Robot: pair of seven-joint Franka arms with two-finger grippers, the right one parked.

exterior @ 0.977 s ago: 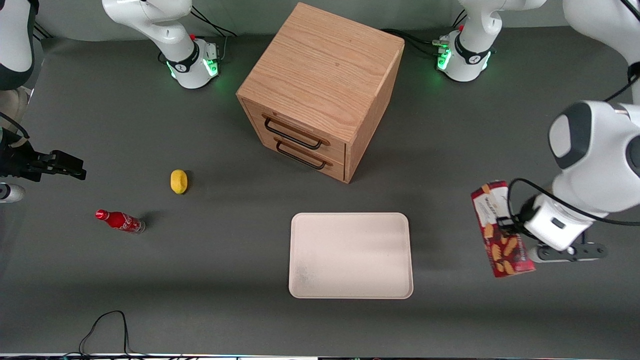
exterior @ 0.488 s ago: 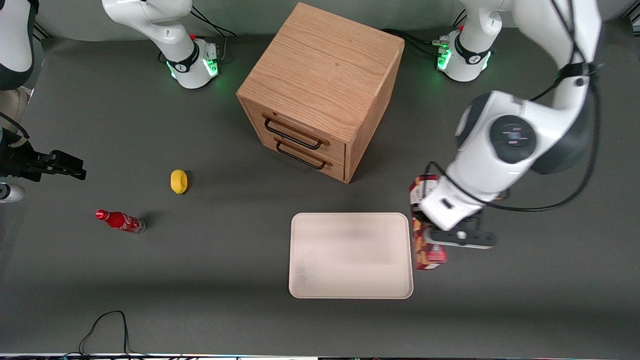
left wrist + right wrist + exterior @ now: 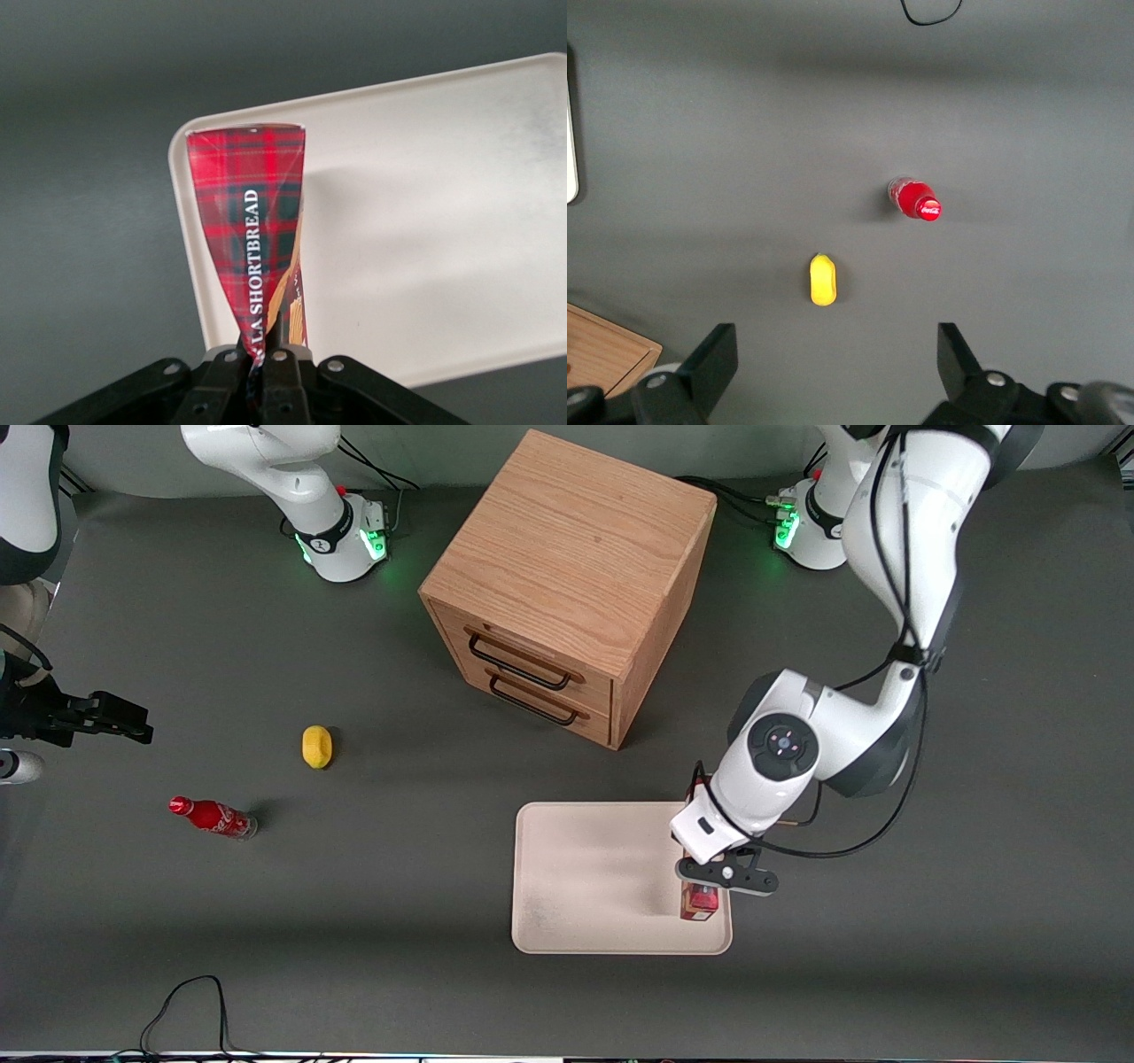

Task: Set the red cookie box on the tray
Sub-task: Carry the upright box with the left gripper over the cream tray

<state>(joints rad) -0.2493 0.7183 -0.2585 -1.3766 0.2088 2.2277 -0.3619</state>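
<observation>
The red cookie box (image 3: 698, 901) (image 3: 252, 221) hangs on end from my left gripper (image 3: 719, 873) (image 3: 264, 356), which is shut on its upper end. The box's tartan side faces the wrist camera. Most of the box is hidden under the wrist in the front view. Its lower end is over the cream-white tray (image 3: 594, 877) (image 3: 425, 221), just inside the rim at the working arm's end and near the corner closest to the front camera. I cannot tell whether the box touches the tray.
A wooden two-drawer cabinet (image 3: 567, 584) stands farther from the front camera than the tray. A yellow lemon-like object (image 3: 316, 746) (image 3: 823, 279) and a small red soda bottle (image 3: 213, 817) (image 3: 915, 200) lie toward the parked arm's end. A black cable (image 3: 190, 1001) loops near the table's front edge.
The arm carried the box from the working arm's end of the table sideways over the tray. The box went from tilted to hanging upright, lower over the tray.
</observation>
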